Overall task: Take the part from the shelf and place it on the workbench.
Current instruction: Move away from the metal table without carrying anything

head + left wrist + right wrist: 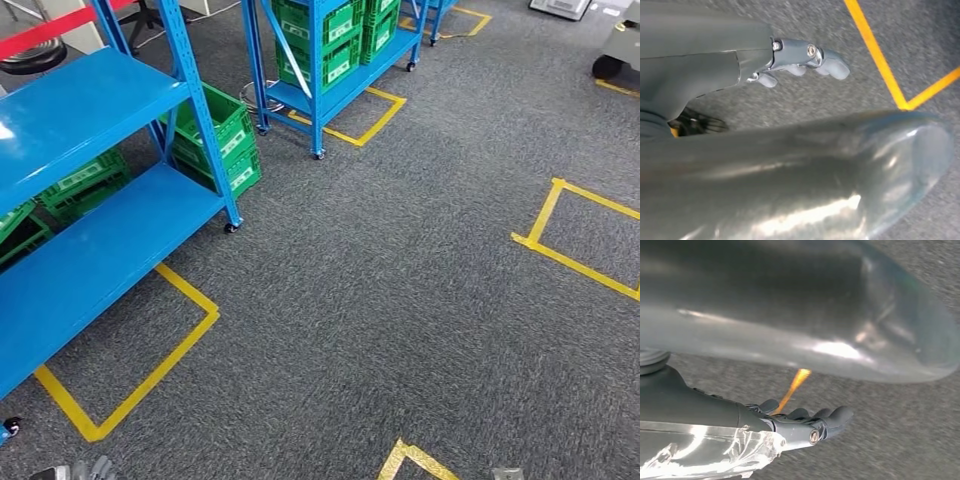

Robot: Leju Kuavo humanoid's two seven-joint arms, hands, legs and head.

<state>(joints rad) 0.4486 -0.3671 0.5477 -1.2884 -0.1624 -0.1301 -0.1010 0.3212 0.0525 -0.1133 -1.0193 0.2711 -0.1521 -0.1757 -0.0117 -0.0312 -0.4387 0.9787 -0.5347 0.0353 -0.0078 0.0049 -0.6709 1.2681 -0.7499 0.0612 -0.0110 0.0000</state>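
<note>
Walking comes first, by my reading: both arms hang over carpet, and neither the part nor the desk can be made out. Left hand [798, 62] and right hand [802, 422] hold nothing, fingers loosely extended. Next, approach the shelf [98, 250]. Head view adds green crates [226, 140]; wrist views show yellow tape [881, 65].

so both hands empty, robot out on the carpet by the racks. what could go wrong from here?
1. No part is visible on the near blue shelf; its decks look bare, so it may reach at the wrong rack.
2. The shelf's caster and post stand close to the walking path; a leg or the left hand could clip them.
3. The right hand hangs with fingers extended, so a late pre-grasp seems possible.
</note>
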